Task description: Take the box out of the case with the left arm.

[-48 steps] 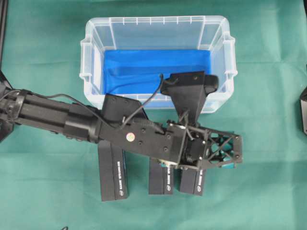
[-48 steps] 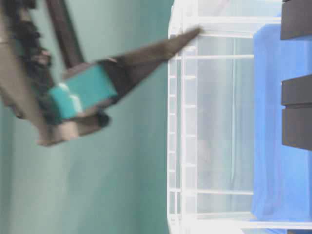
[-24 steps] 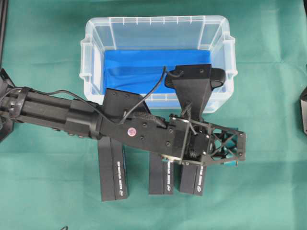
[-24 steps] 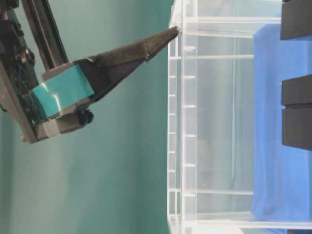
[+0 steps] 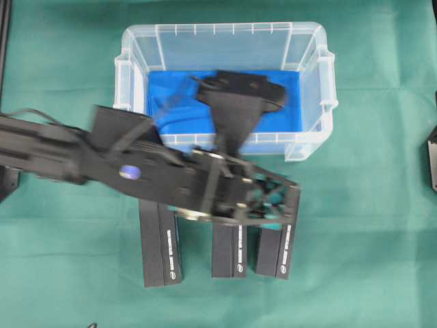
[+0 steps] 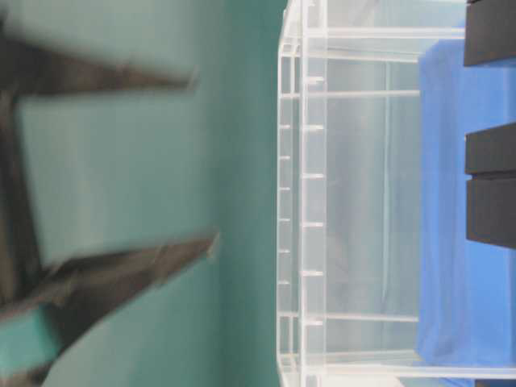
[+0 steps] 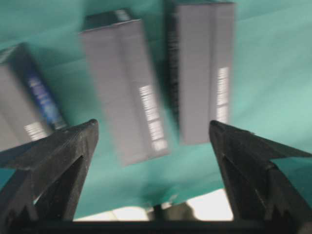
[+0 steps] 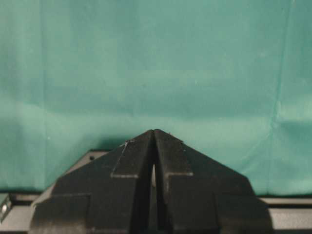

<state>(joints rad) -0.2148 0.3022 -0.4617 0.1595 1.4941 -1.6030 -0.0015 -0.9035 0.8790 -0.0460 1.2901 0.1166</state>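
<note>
My left gripper (image 7: pixel 152 125) hangs released, jaws spread wide and holding nothing, pointing down at the table (image 5: pixel 369 239) just in front of the case (image 5: pixel 218 29). My right gripper (image 8: pixel 154 134) is clenched on nothing, well away from the case.

I see no box inside the case. Its blue lining (image 5: pixel 177 89) looks bare, though my own wrist hides part of the floor. Three black boxes lie flat on the table just in front of the case's near wall: the left box (image 5: pixel 160 249), the middle box (image 5: pixel 229 253) and the right box (image 5: pixel 275 251). Their long sides run away from the case. So I judge the box is already outside.

These boxes look like long, narrow, stiff cartons with flat, smooth faces. I'd guess they are light and not fragile, but somewhat slick against my pads. If I took hold of one, I'd close across its narrow width near mid-length so it wouldn't tip. The middle and right boxes lie close together, so a finger has little room between them.
</note>
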